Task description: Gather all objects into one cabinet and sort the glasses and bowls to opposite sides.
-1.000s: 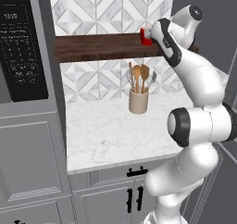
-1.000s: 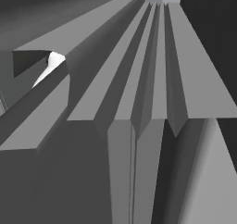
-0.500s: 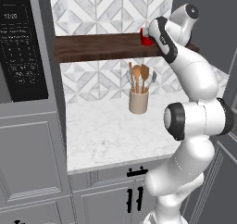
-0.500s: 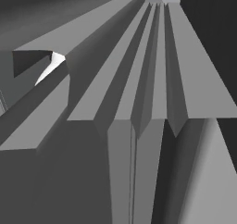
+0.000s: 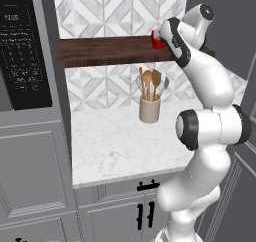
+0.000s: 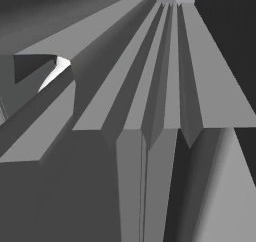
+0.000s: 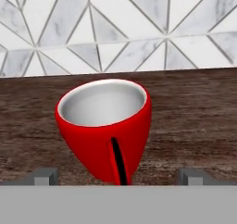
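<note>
Hand view: glossy red cup point(image 7: 105, 128) stands on the dark wooden floating shelf point(image 7: 194, 121), just ahead of the gripper's point(image 7: 119, 176) wide-open fingers, not yet grasped; no item looks gathered into a cabinet.

You have a cup point(image 7: 105, 128) on the shelf point(image 5: 107, 51), wall tiles point(image 7: 115, 28) behind it, crock point(image 5: 149, 108) on the counter point(image 5: 120, 146) below.

Red cup point(image 7: 105, 128) stands just ahead of the end effector's point(image 7: 118, 176) fingertips — tiled wall close behind, bare dark shelf point(image 7: 199, 121) either side.
</note>
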Tool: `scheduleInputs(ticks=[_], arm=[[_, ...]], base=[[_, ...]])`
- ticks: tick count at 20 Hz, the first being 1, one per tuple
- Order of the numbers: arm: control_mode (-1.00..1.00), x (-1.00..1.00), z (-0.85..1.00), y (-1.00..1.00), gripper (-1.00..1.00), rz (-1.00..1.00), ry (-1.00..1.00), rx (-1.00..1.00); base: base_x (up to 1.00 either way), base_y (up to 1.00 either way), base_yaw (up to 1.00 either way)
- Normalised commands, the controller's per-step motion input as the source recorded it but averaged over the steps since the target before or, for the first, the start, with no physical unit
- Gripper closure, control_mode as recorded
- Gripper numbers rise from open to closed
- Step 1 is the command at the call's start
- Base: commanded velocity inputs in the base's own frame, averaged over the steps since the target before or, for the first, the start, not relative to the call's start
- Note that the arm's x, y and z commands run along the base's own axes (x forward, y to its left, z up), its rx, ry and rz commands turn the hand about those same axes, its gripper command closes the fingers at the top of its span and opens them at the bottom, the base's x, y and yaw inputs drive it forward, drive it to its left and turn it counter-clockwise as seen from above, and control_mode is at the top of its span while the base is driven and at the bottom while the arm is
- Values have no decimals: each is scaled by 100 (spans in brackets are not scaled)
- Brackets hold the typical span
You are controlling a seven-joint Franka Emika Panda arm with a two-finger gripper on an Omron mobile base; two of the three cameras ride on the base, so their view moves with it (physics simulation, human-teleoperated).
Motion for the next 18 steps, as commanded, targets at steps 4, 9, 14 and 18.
scheduleInputs(ticks=[4, 9, 14, 18], arm=[[-100, 25, -2, 0, -100, 0, 0, 0], [-100, 33, 0, 0, -100, 0, 0, 0], [-100, 6, -1, 0, 100, 0, 0, 0], [-100, 0, -6, 0, 100, 0, 0, 0]], base=[[0, 0, 0], [0, 0, 0], [0, 0, 0], [0, 0, 0]])
